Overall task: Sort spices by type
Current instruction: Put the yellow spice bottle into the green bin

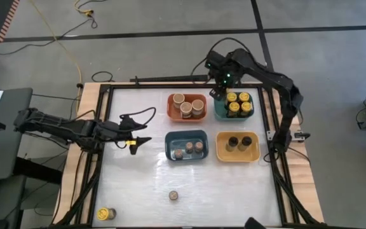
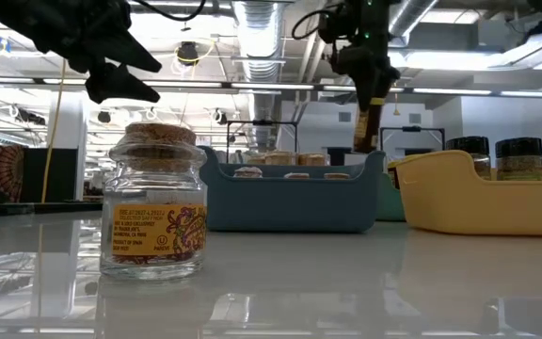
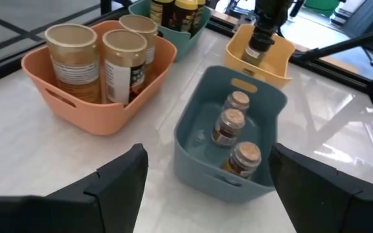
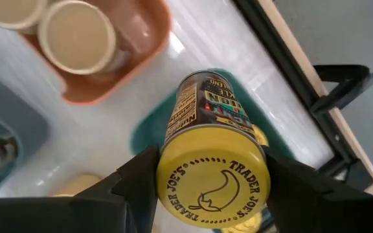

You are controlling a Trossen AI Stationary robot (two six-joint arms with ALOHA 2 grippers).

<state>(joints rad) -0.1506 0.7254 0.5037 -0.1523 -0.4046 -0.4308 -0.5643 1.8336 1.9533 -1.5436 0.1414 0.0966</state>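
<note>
Bright, even overhead light here; ceiling strip lights (image 2: 280, 24) glare in the low view and mirror off the glossy white table (image 2: 346, 282). Shadows stay soft. Up close, the yellow lid (image 4: 212, 178) looks slightly soft, and background bins blur

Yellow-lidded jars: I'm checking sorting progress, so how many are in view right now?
6. Four jars stand in the teal bin. The right end effector holds a fifth jar over that bin. A sixth jar stands at the table's near-left corner. The arm may hide more.
</note>
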